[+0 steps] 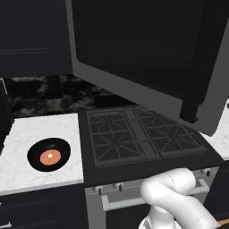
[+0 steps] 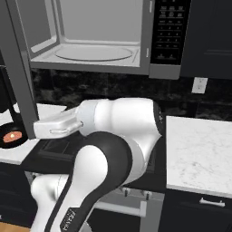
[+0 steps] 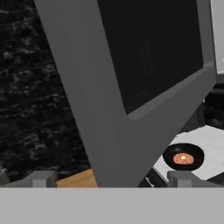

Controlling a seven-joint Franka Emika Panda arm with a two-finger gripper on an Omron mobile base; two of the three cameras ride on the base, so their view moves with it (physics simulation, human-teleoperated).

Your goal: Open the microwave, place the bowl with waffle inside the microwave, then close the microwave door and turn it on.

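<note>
The microwave (image 2: 97, 38) hangs above the stove (image 1: 138, 138), and it is open. You can see into its pale grey inside, with a round plate on the floor of it. The dark button panel (image 2: 170, 31) is at the right edge of the microwave.

The door (image 1: 143, 58) swings out wide over the stove. Its dark glass faces the left base view, and its black bar handle (image 1: 203, 67) stands at the door's free edge. In the hand view the door (image 3: 131, 87) is very close and tilted.

The bowl (image 1: 48, 154) sits on the white counter (image 1: 27, 134) just left of the stove. The waffle (image 1: 50, 157) lies in the middle of the bowl. In the hand view the bowl (image 3: 183, 156) shows past the lower corner of the door, with the waffle (image 3: 183, 158) in it.

The gripper (image 3: 111, 179) has its fingers (image 3: 41, 178) spread wide apart. They hold nothing. The gripper is near the door and well apart from the bowl.
</note>
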